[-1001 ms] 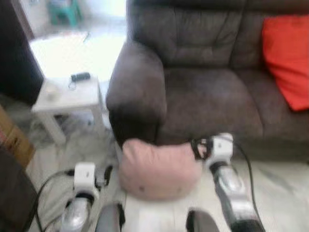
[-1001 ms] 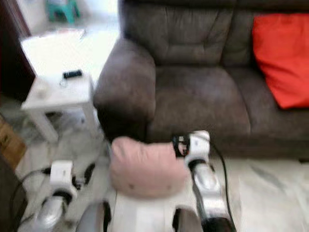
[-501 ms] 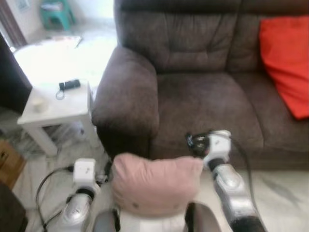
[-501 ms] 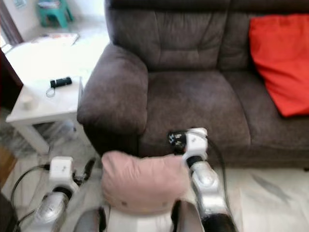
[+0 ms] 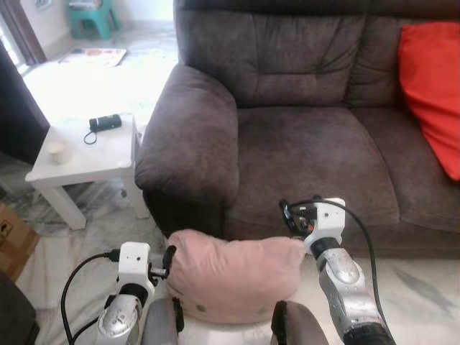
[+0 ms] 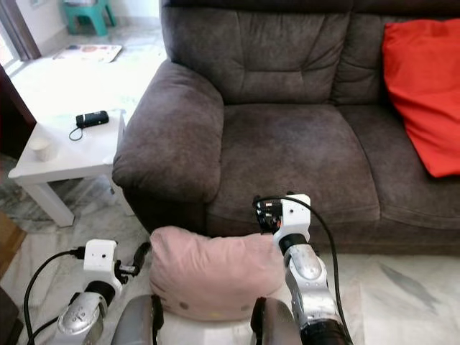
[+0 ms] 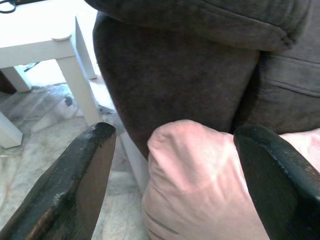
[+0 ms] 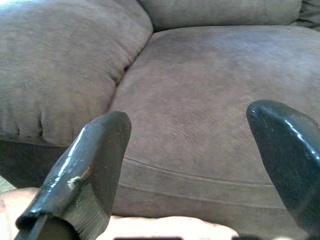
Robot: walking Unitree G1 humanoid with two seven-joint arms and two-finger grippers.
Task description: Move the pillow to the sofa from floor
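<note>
In the left eye view the pink pillow (image 5: 233,277) sits low at 6 o'clock, on the floor between the two arms just in front of the sofa (image 5: 309,144); compared with half a second ago it appears slightly lower and the picture is sharper, so the robot seems to have steadied close to the seat front, ready, I judge, to lift the pillow up over the cushion edge. The left gripper (image 5: 167,260) is by the pillow's edge at 8 o'clock and the right gripper (image 5: 293,215) rides above its far corner at 4 o'clock. The right eye view shows the same scene, with the white counter (image 6: 61,154) at 9 o'clock carrying a small black device (image 6: 92,118) and a pale cup (image 6: 42,149), a red cushion (image 6: 424,93) at 2 o'clock on the seat, and marbled floor (image 6: 402,277) below. In the left wrist view the fingers (image 7: 80,185) stand wide apart with the pillow's corner between them, not visibly clamped, the sofa arm dark behind it. In the right wrist view the fingers (image 8: 85,170) are also spread wide, the brown seat cushion ahead and a strip of pink just beneath. The pillow looks squeezed between the arms rather than pinched, so it may slip during the lift.
</note>
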